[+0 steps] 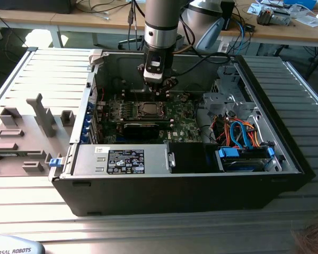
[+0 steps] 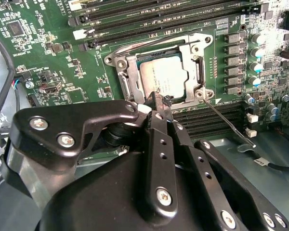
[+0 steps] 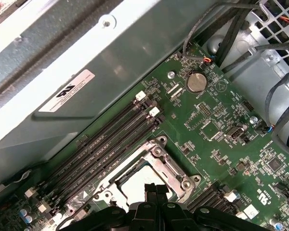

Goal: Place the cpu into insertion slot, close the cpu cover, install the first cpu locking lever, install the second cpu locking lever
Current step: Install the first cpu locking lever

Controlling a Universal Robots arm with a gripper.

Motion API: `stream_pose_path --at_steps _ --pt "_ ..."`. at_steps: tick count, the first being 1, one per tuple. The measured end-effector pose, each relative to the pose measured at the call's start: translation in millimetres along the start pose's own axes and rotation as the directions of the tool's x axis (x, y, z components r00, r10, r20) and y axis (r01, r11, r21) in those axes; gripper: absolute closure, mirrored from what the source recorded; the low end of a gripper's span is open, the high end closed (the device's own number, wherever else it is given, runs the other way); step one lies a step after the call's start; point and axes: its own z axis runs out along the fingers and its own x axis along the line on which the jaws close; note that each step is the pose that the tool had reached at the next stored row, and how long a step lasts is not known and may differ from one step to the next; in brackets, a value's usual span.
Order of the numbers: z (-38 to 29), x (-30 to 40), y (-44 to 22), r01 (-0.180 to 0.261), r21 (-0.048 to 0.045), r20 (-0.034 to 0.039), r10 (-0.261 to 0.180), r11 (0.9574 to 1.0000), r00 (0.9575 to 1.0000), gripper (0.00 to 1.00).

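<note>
The cpu (image 2: 164, 79) lies flat in the insertion slot on the green motherboard, silver top up. The cpu cover (image 2: 129, 72) is down around it, its frame edging the chip. One thin locking lever (image 2: 231, 122) sticks out from the socket's corner, raised off the board. My gripper (image 2: 157, 103) is shut, its black fingertips together at the socket's edge beside the chip, with nothing seen between them. In the first wrist view the gripper (image 3: 151, 188) overlaps the cpu (image 3: 135, 182) and cover (image 3: 161, 159). In the exterior view the gripper (image 1: 158, 91) hangs just above the socket (image 1: 148, 110).
Black memory slots (image 3: 106, 139) run beside the socket. A labelled power supply (image 1: 124, 159) sits at the case front, and a drive bay with blue and orange cables (image 1: 244, 137) on the exterior view's right. Case walls (image 1: 100, 79) enclose the board. A grey fixture (image 1: 21, 137) lies outside.
</note>
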Motion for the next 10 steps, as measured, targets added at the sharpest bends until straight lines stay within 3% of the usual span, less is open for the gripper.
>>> stream_pose_path --at_steps 10 --pt "0.0 0.0 0.0 0.012 -0.0001 0.0002 -0.012 0.9999 0.9999 0.89"
